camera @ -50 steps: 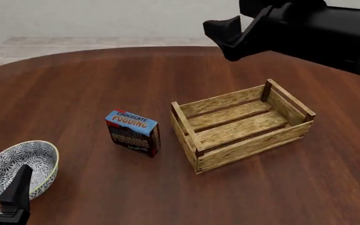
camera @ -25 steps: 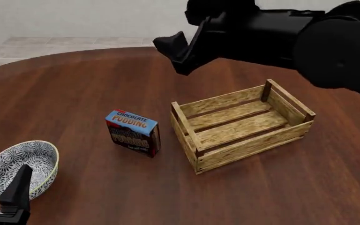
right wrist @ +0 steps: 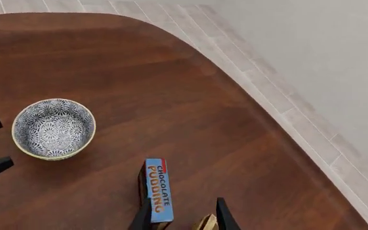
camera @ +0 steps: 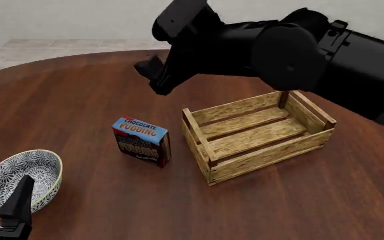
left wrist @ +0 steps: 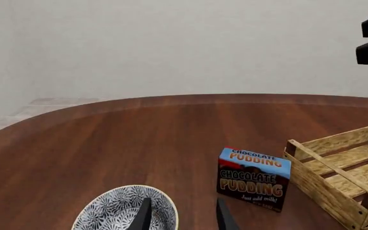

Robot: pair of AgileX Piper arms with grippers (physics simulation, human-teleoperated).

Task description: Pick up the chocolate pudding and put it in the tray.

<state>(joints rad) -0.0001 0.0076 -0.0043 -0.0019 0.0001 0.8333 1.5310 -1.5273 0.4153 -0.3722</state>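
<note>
The chocolate pudding [camera: 142, 141] stands upright on the table, just left of the tray [camera: 259, 159], a light-wood crate that holds nothing. My right gripper [camera: 153, 77] hangs open and empty in the air behind and above the pudding. In the right wrist view the pudding [right wrist: 158, 189] lies below, by one of the fingertips [right wrist: 142, 215]. My left gripper [camera: 2, 192] is open and empty at the front left, over the bowl. The left wrist view shows the pudding [left wrist: 253, 178] and the tray [left wrist: 318, 179] ahead of it.
A round blue-white patterned bowl [camera: 18, 182] sits at the front left, under my left gripper; it also shows in the left wrist view [left wrist: 123, 211] and the right wrist view [right wrist: 54, 127]. The brown wooden table [camera: 78, 90] is round-edged, with floor tiles beyond.
My right arm has swung left and down from above and behind the tray to above and behind the pudding. The left arm, pudding, tray and bowl have not moved.
</note>
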